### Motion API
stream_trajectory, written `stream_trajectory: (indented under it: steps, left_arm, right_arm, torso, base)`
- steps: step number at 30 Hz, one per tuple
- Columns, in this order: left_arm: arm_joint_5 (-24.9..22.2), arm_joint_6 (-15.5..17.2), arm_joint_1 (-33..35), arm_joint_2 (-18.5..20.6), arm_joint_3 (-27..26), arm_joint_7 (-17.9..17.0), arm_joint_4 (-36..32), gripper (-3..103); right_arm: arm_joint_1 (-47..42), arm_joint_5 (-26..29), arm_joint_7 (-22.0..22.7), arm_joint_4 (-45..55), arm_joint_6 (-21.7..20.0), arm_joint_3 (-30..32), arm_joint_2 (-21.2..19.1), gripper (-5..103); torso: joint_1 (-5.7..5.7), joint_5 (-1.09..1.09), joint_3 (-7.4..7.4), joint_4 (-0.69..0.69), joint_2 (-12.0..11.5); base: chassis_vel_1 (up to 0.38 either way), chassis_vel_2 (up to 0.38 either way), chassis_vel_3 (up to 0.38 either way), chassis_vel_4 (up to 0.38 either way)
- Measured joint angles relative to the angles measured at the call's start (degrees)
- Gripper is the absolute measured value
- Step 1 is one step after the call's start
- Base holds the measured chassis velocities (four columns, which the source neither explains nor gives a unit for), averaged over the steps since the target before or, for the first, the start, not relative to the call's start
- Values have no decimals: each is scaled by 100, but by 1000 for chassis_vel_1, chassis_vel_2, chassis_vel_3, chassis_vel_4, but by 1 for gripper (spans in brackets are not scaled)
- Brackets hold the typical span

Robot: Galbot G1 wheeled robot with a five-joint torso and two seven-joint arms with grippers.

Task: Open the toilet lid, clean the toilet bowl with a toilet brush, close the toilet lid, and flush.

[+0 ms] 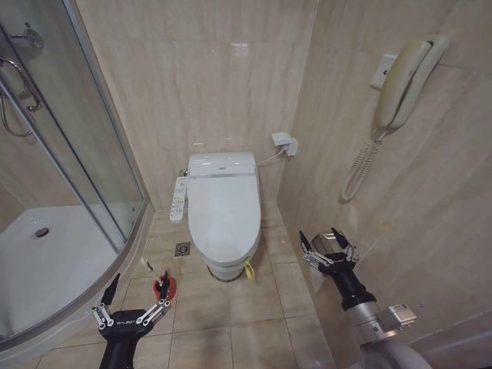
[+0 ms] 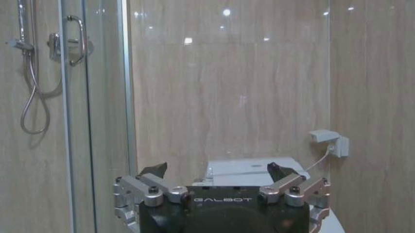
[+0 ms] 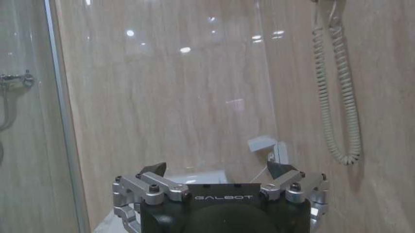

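The left gripper (image 1: 137,298) hovers level with its fingers released, well above the toilet brush (image 1: 151,270) in its red holder (image 1: 164,289) on the floor. The toilet lid (image 1: 224,217) lies closed over the toilet bowl (image 1: 223,267). The right gripper (image 1: 327,240), fingers spread, hangs near the wall.

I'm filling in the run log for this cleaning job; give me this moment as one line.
toilet lid: shut | toilet brush: in red holder, floor | left claw: open, in the air | right claw: open, right of toilet
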Motion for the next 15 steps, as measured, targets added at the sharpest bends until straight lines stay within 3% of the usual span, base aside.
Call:
stream_trajectory:
  steps: [6, 15]
  left_arm:
    - [0, 0, 0, 0, 0, 0, 0, 100]
    - [0, 0, 0, 0, 0, 0, 0, 100]
  right_arm:
    - [30, 24, 33, -23, 4, -3, -7, 100]
    - [33, 41, 181, -25, 7, -6, -8, 100]
  torso:
    - [1, 0, 0, 0, 0]
    - [8, 0, 3, 1, -2]
  base:
    - [-56, 46, 42, -47]
    - [-190, 193, 185, -189]
